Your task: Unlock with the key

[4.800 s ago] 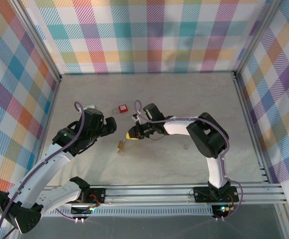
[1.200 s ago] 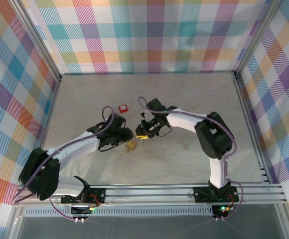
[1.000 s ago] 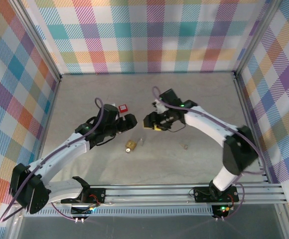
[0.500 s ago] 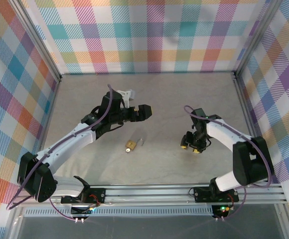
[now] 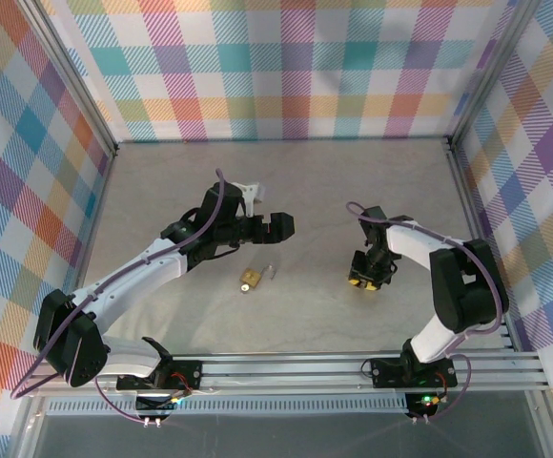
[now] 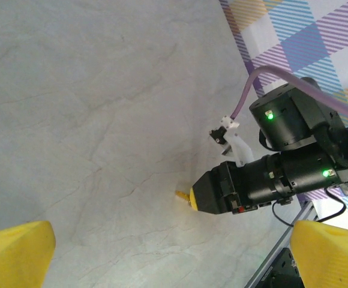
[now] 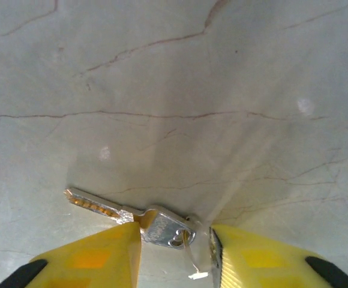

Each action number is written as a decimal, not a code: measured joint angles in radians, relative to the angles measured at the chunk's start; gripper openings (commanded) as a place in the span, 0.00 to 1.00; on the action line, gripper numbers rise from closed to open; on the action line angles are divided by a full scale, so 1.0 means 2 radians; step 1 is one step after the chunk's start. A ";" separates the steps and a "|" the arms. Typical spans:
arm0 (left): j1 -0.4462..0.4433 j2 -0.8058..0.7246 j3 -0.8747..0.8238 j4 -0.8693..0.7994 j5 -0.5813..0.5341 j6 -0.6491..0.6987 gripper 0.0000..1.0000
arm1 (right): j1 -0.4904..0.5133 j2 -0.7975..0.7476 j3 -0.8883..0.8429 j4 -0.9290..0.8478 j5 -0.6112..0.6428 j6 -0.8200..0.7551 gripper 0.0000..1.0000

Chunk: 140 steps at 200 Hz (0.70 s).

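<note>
Key [image 7: 132,215] lies flat on the desk [image 7: 174,72], and we begin from the right pincer [image 7: 175,239] that stands over it. In the right wrist view its two yellow fingers [image 7: 90,261] are parted by a modest gap, and the silver head of the key sits in this gap. The blade goes out to the upper left, past the tip of one finger, which covers the place where blade meets head. We cannot tell if that finger touches the metal. The other finger is just beside the head, and a thin wire with a small white tag [image 7: 196,276] comes from the head between them. This pincer is not closed on the key.

In the top view the right pincer [image 5: 362,280] points down at the desk [image 5: 162,181] on its right half. The key is too small there to make out.

The left pincer [image 5: 279,226] is well apart from it, near the middle of the desk and raised above the surface. In the left wrist view its fingers [image 6: 15,255] stand wide, at the two lower corners, gripping nothing. Through that gap we see the right arm [image 6: 288,174] with its yellow tip low at the desk, and a small bit of the key [image 6: 180,194] just beside that tip.

The brass padlock [image 5: 250,279] lies on the desk to the left of both pincers' tips, nearer to the left one, and neither touches it. Checked walls [image 5: 276,67] in many colours close the desk on three sides.
</note>
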 measured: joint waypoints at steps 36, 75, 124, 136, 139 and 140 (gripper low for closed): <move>-0.002 0.000 0.000 -0.005 -0.004 -0.003 1.00 | 0.000 0.002 0.005 -0.007 0.007 0.000 0.14; -0.011 0.001 -0.006 0.000 -0.005 -0.018 1.00 | 0.000 -0.002 0.005 0.018 0.005 0.001 0.01; -0.020 0.025 -0.026 0.034 0.000 -0.066 1.00 | 0.000 -0.038 0.002 0.037 -0.006 0.002 0.00; -0.020 0.027 -0.034 0.048 0.001 -0.083 1.00 | 0.001 -0.059 0.002 0.040 -0.014 0.002 0.00; -0.020 0.028 -0.037 0.053 0.002 -0.089 1.00 | 0.002 -0.064 0.002 0.041 -0.017 0.002 0.00; -0.020 0.028 -0.038 0.055 0.003 -0.092 1.00 | 0.002 -0.066 0.002 0.041 -0.018 0.002 0.00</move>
